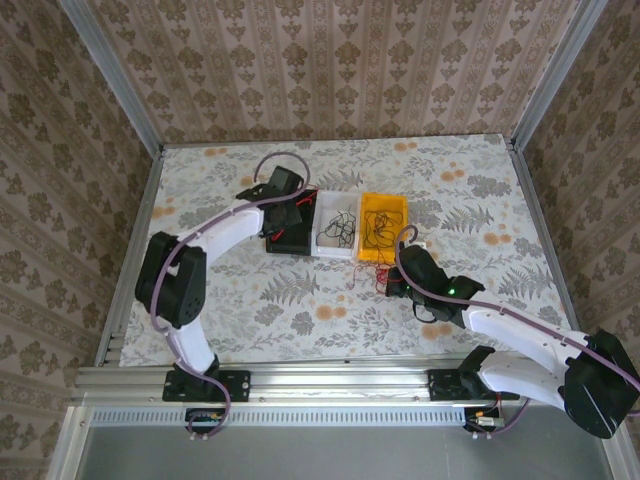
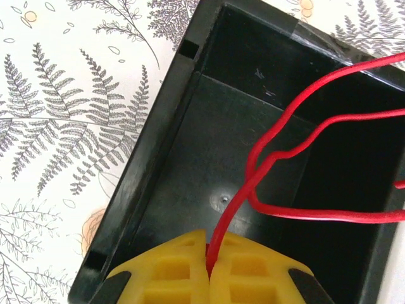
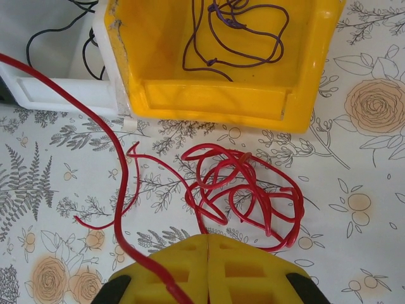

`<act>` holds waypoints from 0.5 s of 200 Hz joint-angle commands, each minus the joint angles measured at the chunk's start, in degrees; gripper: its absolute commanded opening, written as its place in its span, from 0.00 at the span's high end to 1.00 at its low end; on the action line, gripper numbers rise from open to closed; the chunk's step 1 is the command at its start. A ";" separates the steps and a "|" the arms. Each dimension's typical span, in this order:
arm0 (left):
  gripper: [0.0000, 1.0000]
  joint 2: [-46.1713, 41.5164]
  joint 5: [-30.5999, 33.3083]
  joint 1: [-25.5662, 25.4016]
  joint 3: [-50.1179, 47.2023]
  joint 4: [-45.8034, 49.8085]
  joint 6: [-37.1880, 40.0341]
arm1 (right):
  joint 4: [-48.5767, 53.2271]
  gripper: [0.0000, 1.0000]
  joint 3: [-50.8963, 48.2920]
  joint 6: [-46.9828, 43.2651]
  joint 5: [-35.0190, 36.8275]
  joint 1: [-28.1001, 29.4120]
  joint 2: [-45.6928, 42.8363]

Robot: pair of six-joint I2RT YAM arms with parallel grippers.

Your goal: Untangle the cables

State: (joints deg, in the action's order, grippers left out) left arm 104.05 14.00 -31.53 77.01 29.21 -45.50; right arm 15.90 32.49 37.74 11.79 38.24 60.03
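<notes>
The cables are thin red wires. A curly bunch (image 3: 250,187) lies on the table in front of the yellow bin (image 3: 215,104); it also shows as red cables (image 1: 365,278) from above. My right gripper (image 3: 207,239) is shut, and one strand of the bunch runs into the seam between its fingertips. Another long red strand (image 3: 117,190) crosses over its left finger. My left gripper (image 2: 209,256) is shut on a red cable (image 2: 278,149) and hangs over the black bin (image 2: 145,164); the cable loops off to the right.
Three bins stand in a row mid-table: black bin (image 1: 290,242), white bin (image 1: 322,245) with thin black wires (image 1: 340,228), yellow bin (image 1: 400,205) with dark wires (image 3: 243,35). The left gripper (image 1: 283,215) and right gripper (image 1: 392,283) flank them. Floral tabletop lies open around.
</notes>
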 commanded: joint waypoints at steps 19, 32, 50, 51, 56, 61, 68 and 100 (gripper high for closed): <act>1.00 6.05 4.51 -0.46 8.73 8.76 -1.09 | 1.27 0.96 1.44 -0.54 -1.42 -0.19 -0.31; 1.00 7.56 5.52 -0.46 9.91 8.93 -1.00 | 1.33 0.95 1.22 -0.39 -1.57 -0.24 -0.53; 1.00 9.80 6.44 -0.38 11.37 9.82 -1.04 | 1.40 0.95 1.14 -0.36 -1.69 -0.20 -0.62; 1.00 9.91 6.46 -0.38 11.43 9.90 -1.06 | 1.45 0.95 1.16 -0.37 -1.69 -0.19 -0.62; 1.00 10.36 6.44 -0.29 11.86 10.29 -1.25 | 1.53 0.95 1.18 -0.38 -1.75 -0.20 -0.62; 1.00 10.76 6.46 -0.29 12.06 10.44 -1.35 | 1.51 0.95 1.17 -0.38 -1.70 -0.19 -0.62; 1.00 11.12 6.63 -0.29 12.15 10.71 -1.48 | 1.55 0.95 1.17 -0.47 -1.70 -0.18 -0.61; 1.00 8.84 7.10 -0.54 10.52 10.91 -1.37 | 1.57 0.94 1.17 -0.39 -1.49 -0.18 -0.62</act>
State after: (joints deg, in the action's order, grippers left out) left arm 114.91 19.20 -31.55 87.74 37.50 -45.54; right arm 15.94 32.53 37.71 10.61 38.22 60.01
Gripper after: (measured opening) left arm 0.049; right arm 0.063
